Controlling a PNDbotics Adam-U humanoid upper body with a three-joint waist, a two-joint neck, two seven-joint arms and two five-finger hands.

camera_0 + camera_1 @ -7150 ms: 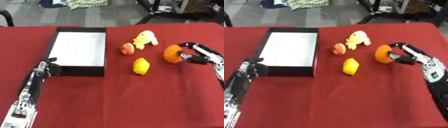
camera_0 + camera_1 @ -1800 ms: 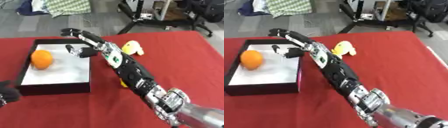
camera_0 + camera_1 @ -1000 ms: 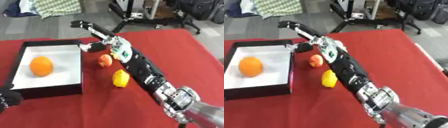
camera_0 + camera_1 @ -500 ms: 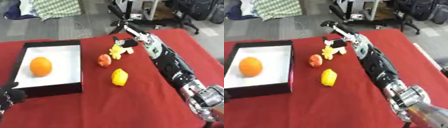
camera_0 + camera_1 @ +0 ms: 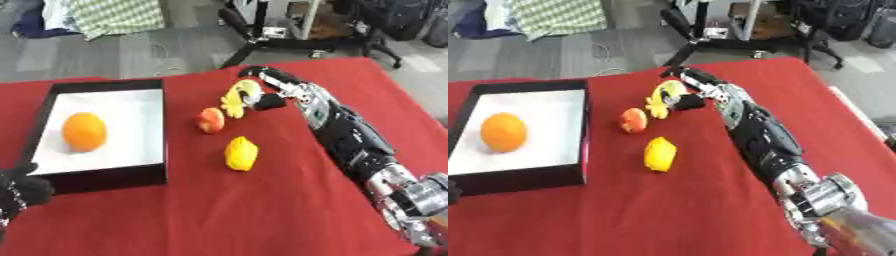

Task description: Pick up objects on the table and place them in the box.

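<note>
A black box point(image 5: 160, 131) with a white floor stands at the left, and an orange point(image 5: 85, 131) lies inside it. On the red table right of the box are a small red-orange fruit point(image 5: 210, 120), a yellow lemon point(image 5: 241, 153) and a yellow duck toy point(image 5: 236, 94). My right hand point(image 5: 273, 86) is at the toy's right end, open. Its fingers arch over the toy's top and the thumb point(image 5: 269, 102) is against its side. My left hand point(image 5: 22, 191) hangs open at the lower left corner, beside the box's front wall.
The red table point(image 5: 219, 215) ends at its far edge just behind the box and the toy. Beyond it are grey floor, a chequered cloth point(image 5: 114, 15) and metal stands point(image 5: 280, 30). My right forearm point(image 5: 350, 140) crosses the table's right half.
My right hand has swung from over the box, where the orange now lies, to the right and onto the yellow toy. The camera has also shifted.
</note>
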